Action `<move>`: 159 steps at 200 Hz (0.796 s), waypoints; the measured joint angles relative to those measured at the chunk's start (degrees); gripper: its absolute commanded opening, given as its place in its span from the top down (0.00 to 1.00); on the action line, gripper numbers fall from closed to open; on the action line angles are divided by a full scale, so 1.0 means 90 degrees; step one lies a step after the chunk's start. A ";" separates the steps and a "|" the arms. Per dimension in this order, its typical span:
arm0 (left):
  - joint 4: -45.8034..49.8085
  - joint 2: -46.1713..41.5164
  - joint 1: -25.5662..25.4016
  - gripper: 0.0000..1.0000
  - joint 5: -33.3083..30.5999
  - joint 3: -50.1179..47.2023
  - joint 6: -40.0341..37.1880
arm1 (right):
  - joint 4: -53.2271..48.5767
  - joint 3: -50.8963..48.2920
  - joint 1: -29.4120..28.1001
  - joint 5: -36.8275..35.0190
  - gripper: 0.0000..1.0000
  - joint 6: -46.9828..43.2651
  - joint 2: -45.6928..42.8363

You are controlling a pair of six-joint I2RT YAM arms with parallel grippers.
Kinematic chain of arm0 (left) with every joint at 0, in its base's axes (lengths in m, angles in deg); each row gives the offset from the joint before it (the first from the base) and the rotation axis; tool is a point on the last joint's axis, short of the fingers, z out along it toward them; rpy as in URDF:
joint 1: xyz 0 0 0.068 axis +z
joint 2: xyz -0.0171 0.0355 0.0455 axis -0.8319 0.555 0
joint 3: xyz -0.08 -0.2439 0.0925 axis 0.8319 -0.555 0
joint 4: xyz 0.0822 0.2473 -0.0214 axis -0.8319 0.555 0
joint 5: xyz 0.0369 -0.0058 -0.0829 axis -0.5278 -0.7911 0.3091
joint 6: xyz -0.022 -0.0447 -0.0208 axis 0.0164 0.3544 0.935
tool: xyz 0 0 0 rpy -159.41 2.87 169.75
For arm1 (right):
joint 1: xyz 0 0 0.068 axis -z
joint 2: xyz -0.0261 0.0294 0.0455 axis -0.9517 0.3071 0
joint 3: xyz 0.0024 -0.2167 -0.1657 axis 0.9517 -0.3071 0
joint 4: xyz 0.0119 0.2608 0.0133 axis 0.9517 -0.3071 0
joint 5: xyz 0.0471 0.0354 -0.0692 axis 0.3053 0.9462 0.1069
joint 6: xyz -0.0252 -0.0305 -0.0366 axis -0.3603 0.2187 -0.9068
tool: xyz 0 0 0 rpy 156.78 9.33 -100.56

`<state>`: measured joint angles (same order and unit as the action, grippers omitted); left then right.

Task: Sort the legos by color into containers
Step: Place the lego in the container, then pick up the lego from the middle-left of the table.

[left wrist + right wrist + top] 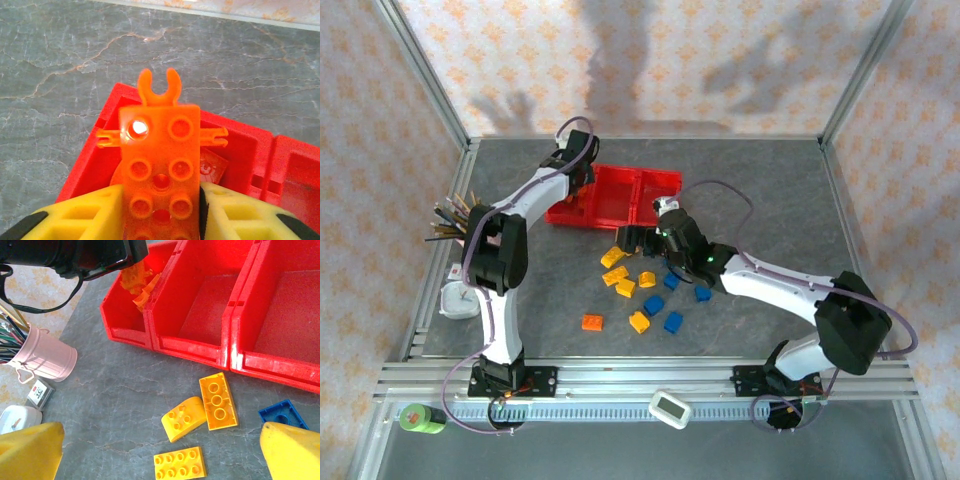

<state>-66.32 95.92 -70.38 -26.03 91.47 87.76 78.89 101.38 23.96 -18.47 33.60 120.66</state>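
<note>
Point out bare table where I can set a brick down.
Free: the far-right table between the red bins and the frame; the near-left strip between the left arm's base and the orange lego. Crowded: loose legos between bins and right tool.

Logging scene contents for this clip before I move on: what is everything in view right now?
red bins: three joined, red, far centre of the table
held brick: one, orange, long and studded, above the leftmost bin
yellow and orange bricks: about six, loose on the table in front of the bins
blue bricks: four showing, blue, right side of that cluster
pink cup: one, pink, full of pencils, left of the bins
white timer: one, white, on the near rail
green roll: one, green, near left corner
left gripper: yellow fingers, shut on the held brick
right gripper: yellow fingers, open, above the loose bricks
</note>
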 measured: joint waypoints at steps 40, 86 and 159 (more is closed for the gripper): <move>0.0228 -0.0005 0.0073 0.44 0.0085 0.0029 -0.0126 | -0.0085 0.0000 0.0000 0.0002 0.00 -0.0078 -0.0068; 0.0384 -0.0726 0.0070 0.41 0.0709 -0.0503 -0.0049 | -0.0316 0.0012 0.0000 0.0002 0.00 -0.0211 -0.0078; 0.0107 -0.3126 -0.0595 0.33 0.1285 -0.2924 0.0568 | -0.0651 0.0056 -0.0063 0.0248 0.00 -0.0430 -0.0248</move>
<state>-65.36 67.79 -75.73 -14.47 65.16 92.88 73.03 101.89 23.39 -16.24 29.73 118.43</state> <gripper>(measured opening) 0.655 0.997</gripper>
